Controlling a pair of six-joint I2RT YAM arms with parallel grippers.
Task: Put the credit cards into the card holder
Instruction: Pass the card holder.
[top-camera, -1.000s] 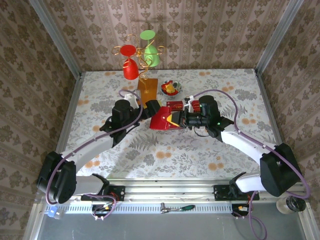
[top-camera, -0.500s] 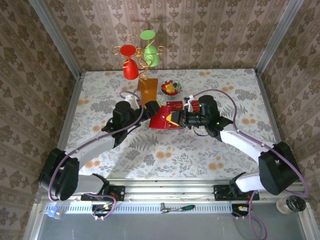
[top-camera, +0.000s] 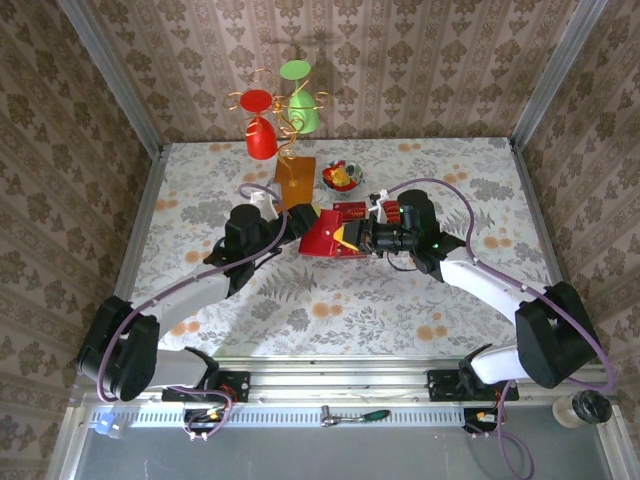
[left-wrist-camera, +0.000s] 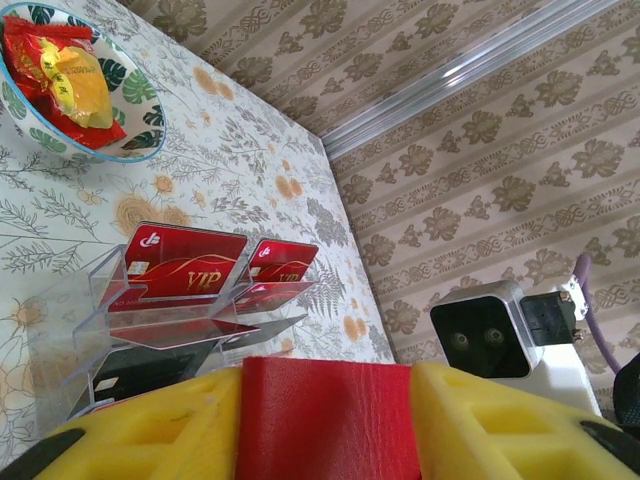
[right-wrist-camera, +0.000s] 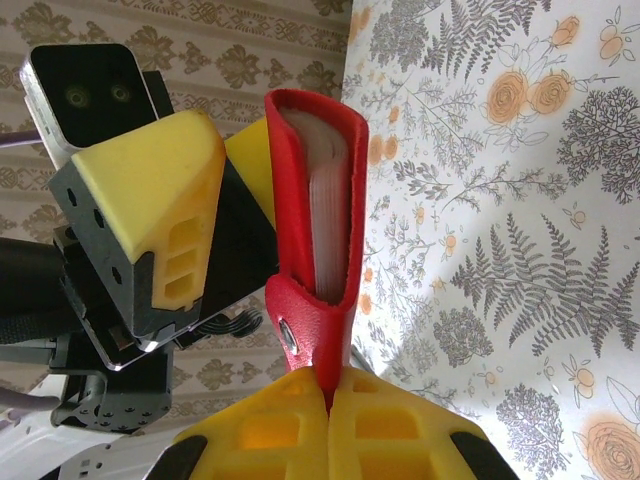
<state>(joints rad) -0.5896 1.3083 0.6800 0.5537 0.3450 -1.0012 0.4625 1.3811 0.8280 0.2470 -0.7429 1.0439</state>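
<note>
Holder (top-camera: 325, 238) at mid-table, red, folded, pale leaves showing at its open edge, strung between the two grippers. Right gripper (right-wrist-camera: 327, 385) pressed together on the snap flap (right-wrist-camera: 300, 335), pinching the red leather. Left gripper (left-wrist-camera: 327, 385) at the opposite end, yellow fingers (left-wrist-camera: 150, 430) flanking the holder, red filling the gap between them in the left wrist view; cannot tell whether truly pinching or merely alongside. Cards (left-wrist-camera: 185, 272) in a clear stepped tray (left-wrist-camera: 95, 300) just beyond the holder on the floral table (left-wrist-camera: 230, 170): two red ones with gold VIP lettering standing side by side; something dark lower in the tray, too unclear to name. Farther back, leaf-patterned bowl (left-wrist-camera: 140, 95) of red and yellow wrappers, near the tray but apart from it. Beside the bowl in the top view, orange block (top-camera: 296, 178); behind that, red and green glasses (top-camera: 262, 138) on a wire stand.
</note>
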